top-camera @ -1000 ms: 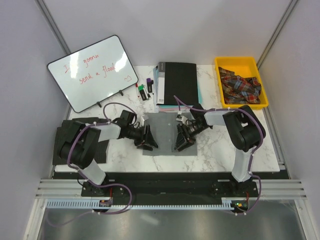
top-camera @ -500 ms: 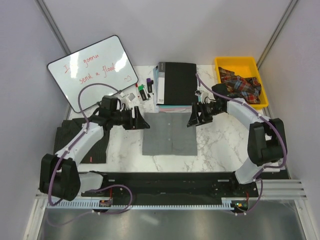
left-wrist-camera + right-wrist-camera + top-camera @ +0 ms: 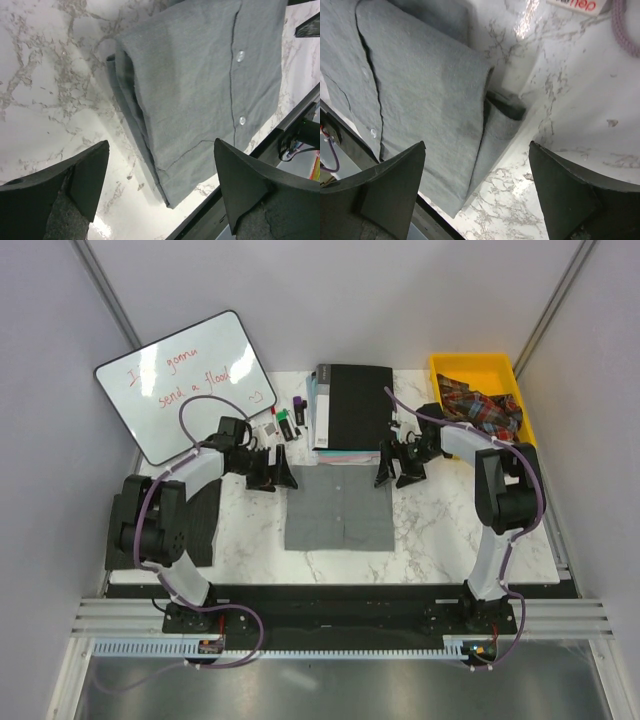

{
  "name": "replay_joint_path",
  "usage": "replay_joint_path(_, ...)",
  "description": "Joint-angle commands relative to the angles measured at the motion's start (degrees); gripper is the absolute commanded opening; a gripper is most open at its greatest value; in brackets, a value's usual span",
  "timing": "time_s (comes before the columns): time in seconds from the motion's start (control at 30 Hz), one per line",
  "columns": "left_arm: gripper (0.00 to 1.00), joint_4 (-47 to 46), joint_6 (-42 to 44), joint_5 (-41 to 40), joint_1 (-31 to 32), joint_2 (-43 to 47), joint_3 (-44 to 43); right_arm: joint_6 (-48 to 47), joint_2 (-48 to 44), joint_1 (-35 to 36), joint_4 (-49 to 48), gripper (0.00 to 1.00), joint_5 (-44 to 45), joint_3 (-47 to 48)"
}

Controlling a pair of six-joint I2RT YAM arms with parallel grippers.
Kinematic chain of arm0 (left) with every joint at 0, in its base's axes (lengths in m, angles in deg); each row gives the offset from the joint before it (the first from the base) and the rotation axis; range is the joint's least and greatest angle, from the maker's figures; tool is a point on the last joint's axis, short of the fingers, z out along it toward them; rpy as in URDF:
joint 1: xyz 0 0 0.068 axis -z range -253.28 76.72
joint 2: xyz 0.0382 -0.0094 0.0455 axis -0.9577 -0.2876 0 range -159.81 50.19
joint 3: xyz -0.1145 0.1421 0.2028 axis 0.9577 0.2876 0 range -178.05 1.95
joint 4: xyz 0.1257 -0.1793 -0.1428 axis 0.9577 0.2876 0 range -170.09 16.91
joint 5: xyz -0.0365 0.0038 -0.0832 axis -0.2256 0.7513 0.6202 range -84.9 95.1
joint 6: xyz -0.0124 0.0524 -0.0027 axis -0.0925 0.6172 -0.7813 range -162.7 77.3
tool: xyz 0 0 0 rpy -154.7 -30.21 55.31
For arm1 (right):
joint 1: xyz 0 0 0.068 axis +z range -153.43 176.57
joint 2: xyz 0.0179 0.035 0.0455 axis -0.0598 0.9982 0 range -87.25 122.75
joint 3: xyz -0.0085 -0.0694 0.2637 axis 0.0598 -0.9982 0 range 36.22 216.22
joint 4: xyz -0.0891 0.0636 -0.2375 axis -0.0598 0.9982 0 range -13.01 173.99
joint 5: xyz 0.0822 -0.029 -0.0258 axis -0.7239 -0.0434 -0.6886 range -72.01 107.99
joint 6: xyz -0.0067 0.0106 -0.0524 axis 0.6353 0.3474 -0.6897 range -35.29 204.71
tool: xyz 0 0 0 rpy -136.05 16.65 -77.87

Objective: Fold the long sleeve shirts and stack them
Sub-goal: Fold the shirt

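Now, your left gripper (image 3: 272,472) is spread wide and empty, and your right gripper (image 3: 395,468) is the same. Each hangs over a far corner of the folded grey shirt (image 3: 337,510). In the left wrist view, the layered side edge of the shirt (image 3: 200,75) lies just ahead of the open jaws. The right wrist view shows the opposite edge (image 3: 420,90) with a tucked layer peeking out.

Treat the shirt as light, limp cloth. If you pinch only the top layer, the fold will likely slide open, so bite through every layer at those side edges near the corners.

The shirt sits mid-table, its far end just beside the black book (image 3: 352,405). The dark charcoal shirt (image 3: 205,530) lies well apart at the left edge.
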Motion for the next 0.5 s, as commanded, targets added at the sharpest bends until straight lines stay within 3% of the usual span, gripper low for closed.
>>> replay_joint_path(0.0,0.93,-5.9,3.0,3.3,-0.8,-3.5,-1.6,0.8,4.0,-0.1,-2.5,0.92,-1.4,3.6)
replay_joint_path(0.23,0.88,-10.6,2.2,6.2,-0.7,-11.1,-3.4,-2.4,8.4,-0.1,-2.6,0.84,-4.0,6.3)
replay_joint_path(0.47,0.72,-14.3,-1.2,9.4,-0.6,-15.8,-4.4,-3.8,11.8,-0.1,-2.8,0.67,-7.2,7.4)
